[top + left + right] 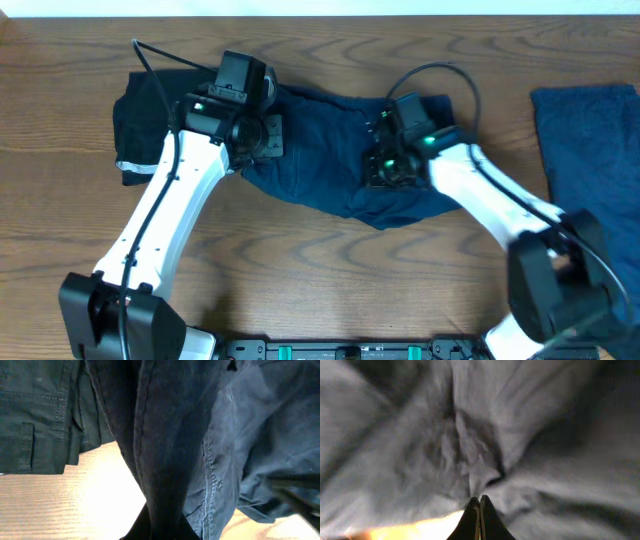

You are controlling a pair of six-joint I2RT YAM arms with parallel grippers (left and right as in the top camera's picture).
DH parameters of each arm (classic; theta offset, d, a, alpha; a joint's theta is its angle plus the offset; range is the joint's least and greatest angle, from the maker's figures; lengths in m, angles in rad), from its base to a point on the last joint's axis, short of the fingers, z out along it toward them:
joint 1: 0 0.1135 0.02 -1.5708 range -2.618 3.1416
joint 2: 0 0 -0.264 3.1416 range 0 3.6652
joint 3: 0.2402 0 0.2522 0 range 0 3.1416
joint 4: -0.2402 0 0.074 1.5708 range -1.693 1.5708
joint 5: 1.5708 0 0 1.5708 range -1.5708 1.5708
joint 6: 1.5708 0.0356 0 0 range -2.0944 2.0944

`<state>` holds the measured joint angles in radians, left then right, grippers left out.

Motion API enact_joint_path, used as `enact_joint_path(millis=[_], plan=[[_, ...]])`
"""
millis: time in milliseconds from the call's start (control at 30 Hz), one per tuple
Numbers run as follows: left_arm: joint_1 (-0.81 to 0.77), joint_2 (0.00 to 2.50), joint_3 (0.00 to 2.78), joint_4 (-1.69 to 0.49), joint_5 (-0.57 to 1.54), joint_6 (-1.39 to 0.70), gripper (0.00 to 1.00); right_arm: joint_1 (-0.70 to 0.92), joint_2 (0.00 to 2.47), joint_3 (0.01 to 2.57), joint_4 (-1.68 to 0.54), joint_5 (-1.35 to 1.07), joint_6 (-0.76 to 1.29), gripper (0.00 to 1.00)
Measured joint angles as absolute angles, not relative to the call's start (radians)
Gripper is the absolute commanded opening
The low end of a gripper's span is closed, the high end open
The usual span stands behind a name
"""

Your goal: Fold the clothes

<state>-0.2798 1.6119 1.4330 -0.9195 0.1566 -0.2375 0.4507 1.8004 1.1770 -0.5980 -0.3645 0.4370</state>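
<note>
Clothes (318,120), overhead: I count three pieces on the worktop (330,290): navy shorts (320,170) spread in the middle, a black piece (140,130) with a white edge strip at far left, and a second navy piece (585,130) lying flat at far right, well apart from the shorts.
Arms, overhead: two. My left arm (165,215) reaches to the shorts' left end, just beside the black piece. My right arm (490,195) is down on their right half.
Left jaws, left wrist view: clamped on a dark fold of the navy shorts (165,435), which hangs down from them. The black piece (35,420) sits close by at left, with bare worktop (60,505) between.
Right jaws, right wrist view: fingertips (472,522) pressed together against the puckered navy shorts (420,435). The creases run in towards them, but I cannot tell whether a fold is actually caught.
Risk, left side: I judge the pinch is so near the black piece that pulling the shorts across could drag it along.
Risk, right side: if only a thin layer or nothing is held, that end would slip when I lift, and the fold would come out skewed or bunched.
Risk, both: uneven pull between the two arms could twist the shorts instead of laying them flat.
</note>
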Motion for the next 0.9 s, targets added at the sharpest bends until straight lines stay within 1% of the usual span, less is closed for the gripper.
enact_joint_path(millis=[200,267,467,633,800,900], plan=[[-0.280,1.612,1.496,-0.989,0.157,-0.236,0.06,0.530,1.961,1.175,-0.476,-0.392,0.493,0.01],[-0.280,1.612,1.518,-1.008,0.156,-0.235,0.06,0.547,1.991,1.176,-0.433,-0.438,0.505,0.01],[-0.280,1.631,1.586,-1.084,0.153,-0.224,0.06,0.588,2.012,1.176,-0.404,-0.527,0.551,0.01],[-0.280,1.733,1.672,-1.147,0.149,-0.202,0.06,0.615,2.022,1.174,-0.370,-0.585,0.577,0.01],[-0.279,1.853,1.786,-1.225,0.149,-0.197,0.06,0.614,2.017,1.173,-0.367,-0.616,0.533,0.01],[-0.279,1.884,1.851,-1.261,0.149,-0.192,0.06,0.595,1.967,1.167,-0.421,-0.601,0.508,0.01]])
